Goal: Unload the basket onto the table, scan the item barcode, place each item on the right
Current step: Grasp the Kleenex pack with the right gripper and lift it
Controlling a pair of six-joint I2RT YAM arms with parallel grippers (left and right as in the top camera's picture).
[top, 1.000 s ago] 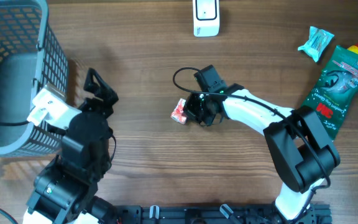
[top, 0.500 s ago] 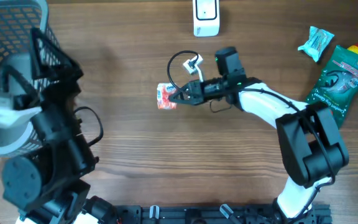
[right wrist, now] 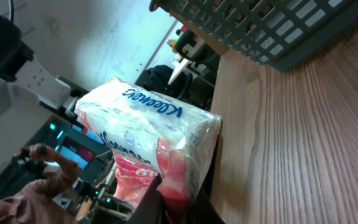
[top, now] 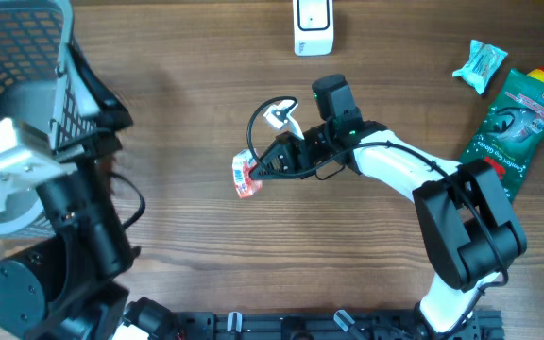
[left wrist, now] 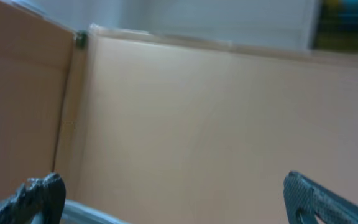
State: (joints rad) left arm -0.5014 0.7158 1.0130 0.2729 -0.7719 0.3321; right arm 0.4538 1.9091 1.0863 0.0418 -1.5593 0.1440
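Overhead: right pincer (top: pixel 261 166) is clamped on the pack (top: pixel 244 175) over the mid-surface (top: pixel 206 246). The scanner (top: pixel 313 26) sits at 12 o'clock, the basket (top: pixel 26 38) at 10 and the pouch (top: pixel 513 123) at 3.
Left wrist: left pincer (left wrist: pixel 173 202) is spread wide and empty, facing a tan panel (left wrist: pixel 197 112).
Right wrist: the pack's lower edge is pinched, with the basket at 1 o'clock.

The basket (top: pixel 17 38) sits left of tissue pack (top: pixel 244 174) and scanner (top: pixel 313 26)
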